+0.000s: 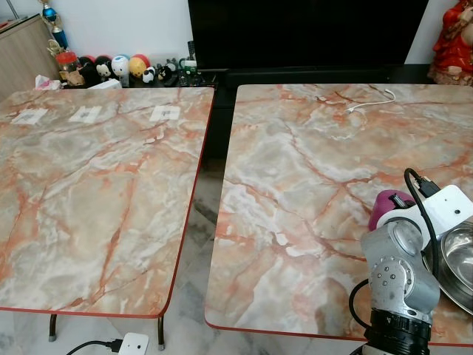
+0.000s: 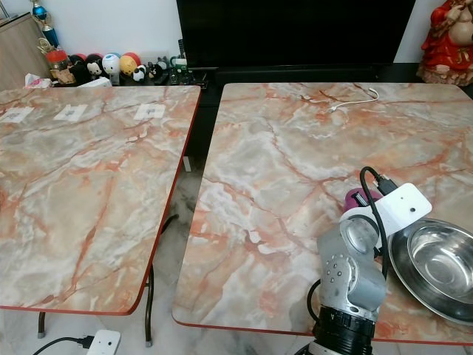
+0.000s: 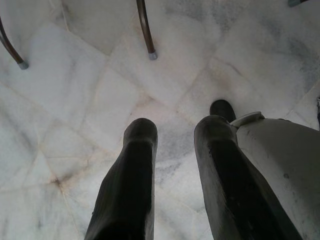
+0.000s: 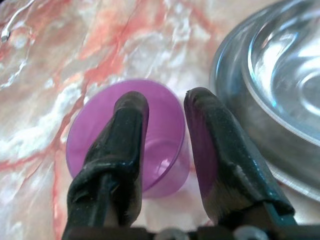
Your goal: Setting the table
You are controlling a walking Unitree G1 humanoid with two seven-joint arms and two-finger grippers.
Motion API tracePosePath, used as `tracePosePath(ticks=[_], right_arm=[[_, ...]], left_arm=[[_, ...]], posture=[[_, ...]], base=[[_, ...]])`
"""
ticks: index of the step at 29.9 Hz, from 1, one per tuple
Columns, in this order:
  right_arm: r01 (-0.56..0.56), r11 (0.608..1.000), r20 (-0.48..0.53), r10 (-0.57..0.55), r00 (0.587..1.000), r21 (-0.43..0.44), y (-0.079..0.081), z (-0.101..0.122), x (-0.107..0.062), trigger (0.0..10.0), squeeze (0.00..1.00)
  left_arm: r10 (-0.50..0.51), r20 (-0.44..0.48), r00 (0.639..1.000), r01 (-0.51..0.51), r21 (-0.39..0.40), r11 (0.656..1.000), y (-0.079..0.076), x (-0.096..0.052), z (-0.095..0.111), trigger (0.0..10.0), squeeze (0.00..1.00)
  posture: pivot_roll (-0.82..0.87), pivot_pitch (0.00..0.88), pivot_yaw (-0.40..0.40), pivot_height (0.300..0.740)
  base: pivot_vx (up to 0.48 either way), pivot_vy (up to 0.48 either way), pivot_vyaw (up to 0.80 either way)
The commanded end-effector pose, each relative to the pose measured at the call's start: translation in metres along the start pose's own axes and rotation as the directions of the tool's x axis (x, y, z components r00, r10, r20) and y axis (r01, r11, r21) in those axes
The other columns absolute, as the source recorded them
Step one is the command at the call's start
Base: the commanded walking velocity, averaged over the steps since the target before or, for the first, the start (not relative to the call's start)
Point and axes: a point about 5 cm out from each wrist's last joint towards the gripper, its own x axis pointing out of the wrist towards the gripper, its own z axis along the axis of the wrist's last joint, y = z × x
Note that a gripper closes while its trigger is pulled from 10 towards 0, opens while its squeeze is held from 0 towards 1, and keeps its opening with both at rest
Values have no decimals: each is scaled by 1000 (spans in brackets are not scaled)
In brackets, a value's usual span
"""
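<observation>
Standing side by side with a gap of white marble floor (image 1: 194, 296) between them are two marble-patterned folding tables: the left table (image 1: 96, 192) carries three small white paper labels (image 1: 164, 113) near its far edge, and the right table (image 1: 310, 185) holds the tableware. Behind them a dark TV cabinet (image 1: 295, 74) runs along the wall, with a row of small round toy figures (image 1: 122, 68) at its left end and a red statue (image 1: 452, 41) at its right. A white cable (image 1: 369, 102) lies near the far edge of the right table. At that table's near right corner sits a stainless steel bowl (image 2: 436, 266), and just beside it stands a purple plastic cup (image 4: 145, 145), upright. The right gripper (image 4: 165, 105) is at the cup, one black finger inside the rim and the other outside against the wall on the bowl's side, the gap between them narrow; whether they actually pinch the wall I cannot tell. The left gripper (image 3: 172, 135) hangs over the floor beside a table leg (image 3: 145, 30), its fingers slightly apart and holding nothing.
</observation>
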Motion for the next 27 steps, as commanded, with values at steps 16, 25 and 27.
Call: tracePosePath(ticks=[16,25,27], right_arm=[[-367,918,128,386,914,-150,28,7,-12,10000,0],[-578,737,94,642,761,-351,29,-6,-15,10000,0],[-627,675,51,695,717,-389,27,-18,-18,10000,0]], left_arm=[[3,-14,1000,-3,-5,1000,1,-1,-5,10000,0],[11,-12,1000,-11,-4,1000,2,-1,-5,10000,0],[15,-9,1000,-15,-5,1000,3,-1,-5,10000,0]], posture=[[-125,18,31,740],[-141,23,36,740],[-135,29,35,740]], base=[[0,0,0],[0,0,0],[0,0,0]])
